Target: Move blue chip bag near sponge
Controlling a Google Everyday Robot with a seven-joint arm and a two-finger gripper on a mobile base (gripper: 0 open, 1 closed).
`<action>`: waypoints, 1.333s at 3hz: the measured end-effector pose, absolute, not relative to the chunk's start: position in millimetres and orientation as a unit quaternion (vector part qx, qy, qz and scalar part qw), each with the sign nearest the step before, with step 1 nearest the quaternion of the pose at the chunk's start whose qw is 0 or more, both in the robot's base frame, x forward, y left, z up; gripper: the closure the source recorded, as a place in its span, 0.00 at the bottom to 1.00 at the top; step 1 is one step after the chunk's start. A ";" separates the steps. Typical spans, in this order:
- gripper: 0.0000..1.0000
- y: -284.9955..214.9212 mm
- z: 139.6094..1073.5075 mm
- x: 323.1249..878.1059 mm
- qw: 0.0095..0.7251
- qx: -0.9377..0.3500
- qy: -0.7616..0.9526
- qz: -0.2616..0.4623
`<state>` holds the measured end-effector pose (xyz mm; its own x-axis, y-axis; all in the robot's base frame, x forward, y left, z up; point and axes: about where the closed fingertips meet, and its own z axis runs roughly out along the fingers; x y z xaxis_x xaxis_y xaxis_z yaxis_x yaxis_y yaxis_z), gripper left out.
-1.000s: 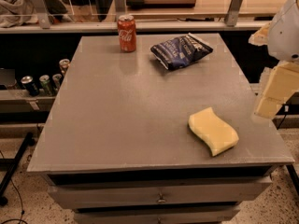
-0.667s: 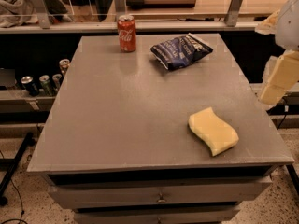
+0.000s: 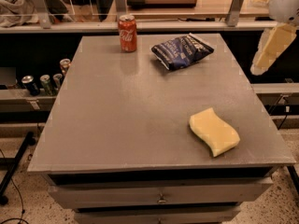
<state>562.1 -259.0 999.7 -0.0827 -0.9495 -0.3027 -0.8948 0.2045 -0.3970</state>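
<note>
The gripper (image 3: pixel 271 48) hangs off the table's (image 3: pixel 117 125) right edge, above the tabletop. It is open. The bag (image 3: pixel 182 51) lies at its 9 o'clock, near the table's far edge and right of the can (image 3: pixel 127 33) — its long axis running roughly 8 to 2 o'clock. The sponge (image 3: pixel 214 131) sits well apart at the bag's 5 o'clock — so I judge the reach goes left across the edge first, then the carry comes back toward the near right.

Higher now, the pincer (image 3: pixel 272 49), off the right edge of the table (image 3: pixel 117 125), seemingly farther from the sponge (image 3: pixel 214 131)
</note>
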 end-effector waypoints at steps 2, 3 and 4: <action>0.00 -260.1 1000.5 633.6 0.301 -0.639 0.707 -0.040; 0.00 -259.7 1002.4 632.5 0.302 -0.639 0.707 -0.042; 0.00 -245.1 990.6 637.1 0.326 -0.621 0.713 -0.007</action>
<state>637.1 -245.1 990.6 -0.0169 -0.8893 -0.4570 -0.8805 0.2298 -0.4146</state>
